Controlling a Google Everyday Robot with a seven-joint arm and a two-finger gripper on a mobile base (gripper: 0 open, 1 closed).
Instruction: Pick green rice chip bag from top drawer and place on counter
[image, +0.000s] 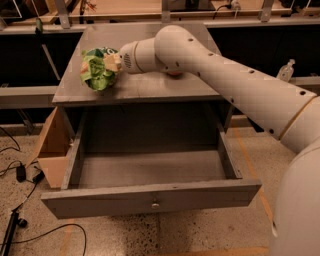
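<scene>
The green rice chip bag (96, 71) is crinkled and bright green, and sits at the left side of the counter (150, 89), low on its surface or touching it. My gripper (111, 63) is at the bag's right edge, with its pale fingers opening to release the bag. My white arm reaches in from the right across the counter. The top drawer (150, 196) is pulled fully open below the counter, and its grey inside shows nothing in it. A small metal knob (155, 204) is at the centre of its front panel.
A small reddish object (174, 74) peeks out from under my arm on the counter. An open cardboard box (51, 150) stands on the floor left of the cabinet. Cables (20, 175) lie on the floor at the left. Long grey rails run behind the counter.
</scene>
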